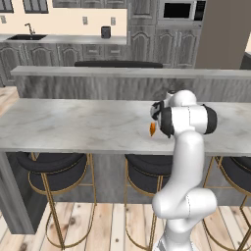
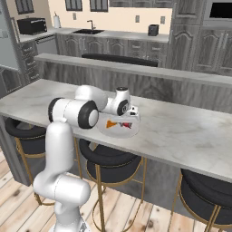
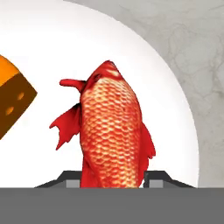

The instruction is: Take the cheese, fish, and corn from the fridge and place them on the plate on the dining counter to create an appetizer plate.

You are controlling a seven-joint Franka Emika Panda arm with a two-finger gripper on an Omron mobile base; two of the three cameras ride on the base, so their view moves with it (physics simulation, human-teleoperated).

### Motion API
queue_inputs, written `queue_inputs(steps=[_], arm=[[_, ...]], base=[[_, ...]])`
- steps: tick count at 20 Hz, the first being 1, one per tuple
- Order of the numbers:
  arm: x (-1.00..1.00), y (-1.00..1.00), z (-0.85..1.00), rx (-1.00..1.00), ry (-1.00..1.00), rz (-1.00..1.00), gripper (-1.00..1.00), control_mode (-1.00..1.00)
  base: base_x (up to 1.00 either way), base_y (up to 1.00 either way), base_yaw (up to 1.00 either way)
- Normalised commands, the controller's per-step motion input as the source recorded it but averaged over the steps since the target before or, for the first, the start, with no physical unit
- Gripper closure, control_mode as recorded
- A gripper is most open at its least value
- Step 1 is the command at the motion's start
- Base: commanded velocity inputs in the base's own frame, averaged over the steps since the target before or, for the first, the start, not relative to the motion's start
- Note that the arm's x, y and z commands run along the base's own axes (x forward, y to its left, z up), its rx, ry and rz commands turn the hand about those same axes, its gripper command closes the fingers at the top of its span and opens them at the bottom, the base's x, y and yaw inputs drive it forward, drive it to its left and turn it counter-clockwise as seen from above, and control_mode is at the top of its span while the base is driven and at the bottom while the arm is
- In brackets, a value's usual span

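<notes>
The tool (image 3: 112, 181) is clenched on the fish (image 3: 111, 133) over the plate (image 3: 166, 105) near the bench's (image 2: 190, 131) front edge; the cheese (image 3: 11, 105) lies on the plate.

Lying on the round, flat, pale white plate (image 3: 39, 39): a scaly red-orange fish (image 3: 111, 131), body stretching lengthwise, fins spreading to both sides. Sitting just beside it on the same plate, apart from it: an orange wedge-shaped cheese block (image 3: 13, 103) with small holes in its darker face. Resting on the long, light marbled dining counter (image 2: 190, 131), near its front edge; plate possibly partly hidden there.
</notes>
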Motion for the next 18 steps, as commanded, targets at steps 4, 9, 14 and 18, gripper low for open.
queue_inputs(steps=[4,9,14,18], arm=[[0.21,0.01,-0.19,0.0,-0.05,0.0,1.0,-1.0],[-0.02,0.04,-0.12,0.0,-0.12,0.0,-1.0,-1.0],[-0.43,0.0,0.06,0.0,-0.21,0.0,-1.0,-1.0],[-0.52,0.0,0.37,0.0,-0.2,0.0,-1.0,-1.0]], base=[[0.0,0.0,0.0],[0.0,0.0,0.0],[0.0,0.0,0.0],[0.0,0.0,0.0]])
